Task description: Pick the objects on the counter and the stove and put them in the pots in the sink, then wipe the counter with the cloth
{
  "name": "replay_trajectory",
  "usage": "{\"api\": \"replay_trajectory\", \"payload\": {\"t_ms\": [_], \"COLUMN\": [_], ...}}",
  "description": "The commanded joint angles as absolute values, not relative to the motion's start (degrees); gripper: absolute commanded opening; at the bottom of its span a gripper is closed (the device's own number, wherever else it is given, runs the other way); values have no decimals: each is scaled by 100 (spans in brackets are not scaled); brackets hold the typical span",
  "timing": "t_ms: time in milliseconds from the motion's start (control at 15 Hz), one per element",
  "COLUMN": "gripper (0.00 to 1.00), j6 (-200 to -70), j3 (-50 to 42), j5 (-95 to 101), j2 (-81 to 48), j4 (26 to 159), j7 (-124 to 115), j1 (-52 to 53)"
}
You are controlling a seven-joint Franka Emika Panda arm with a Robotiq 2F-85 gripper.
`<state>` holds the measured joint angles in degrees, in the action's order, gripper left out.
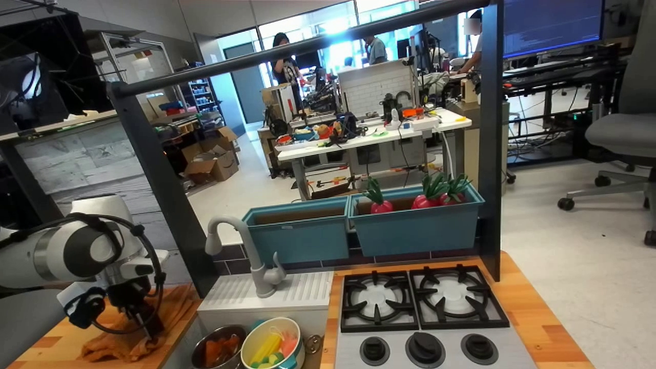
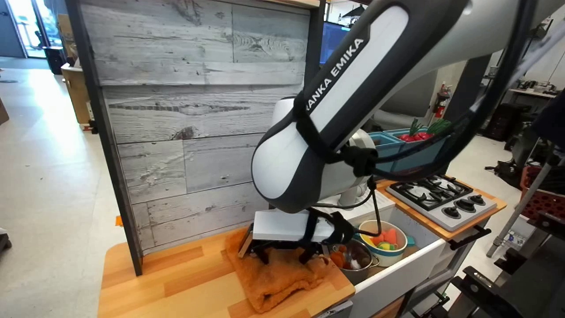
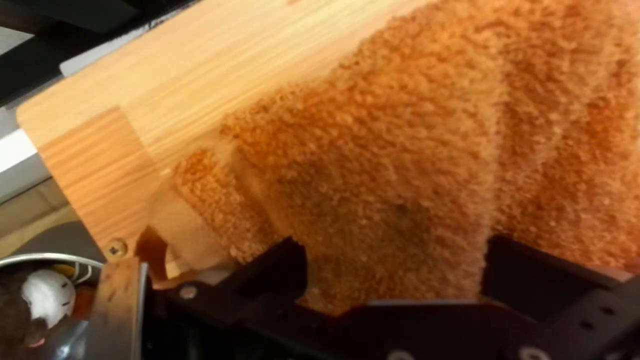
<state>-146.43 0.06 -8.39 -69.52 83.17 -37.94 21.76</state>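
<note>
The cloth (image 2: 282, 282), orange and folded, lies on the wooden counter (image 2: 185, 289). Directly over it my gripper (image 3: 393, 267) points down; its fingers are spread wide, with cloth surface showing between the tips. Whether the tips touch the fabric I cannot tell. In the sink (image 1: 319, 315), right beside the counter edge, sit two pots. The dark metal pot (image 2: 353, 278) contains orange-brown objects (image 1: 218, 351) and a white object (image 3: 49, 295). Yellow, pinkish-orange and green objects (image 1: 267, 348) fill the cream-white pot (image 2: 389, 261). Past the sink is the silver stove (image 1: 397, 353) with black grates.
A grey faucet (image 1: 264, 279) rises behind the sink. Teal troughs (image 1: 302, 238) line the back, some with toy radishes (image 1: 425, 201). A grey plank panel (image 2: 176, 110) and a dark post (image 1: 159, 189) stand close behind the counter and arm.
</note>
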Motion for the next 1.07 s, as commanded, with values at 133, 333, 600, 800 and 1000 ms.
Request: {"api": "replay_trajectory", "payload": {"t_ms": [133,333,600,800,1000], "gripper": [100,100,100,100,100], "j6": [-14531,-14262,-13983,-14048,-14213], "j3": [74,-42,-121,-180,-389], "j5": [-402,-221,-255,-466,-561], "j2": [-7435,-7863,-8042,-7699,-7302], "j4": [7405,6518,6147,6851,7755], "j7": [-3976,-4158,-4079,-4039,-4310], "j1": [3163,3672,3626,3301,2944]}}
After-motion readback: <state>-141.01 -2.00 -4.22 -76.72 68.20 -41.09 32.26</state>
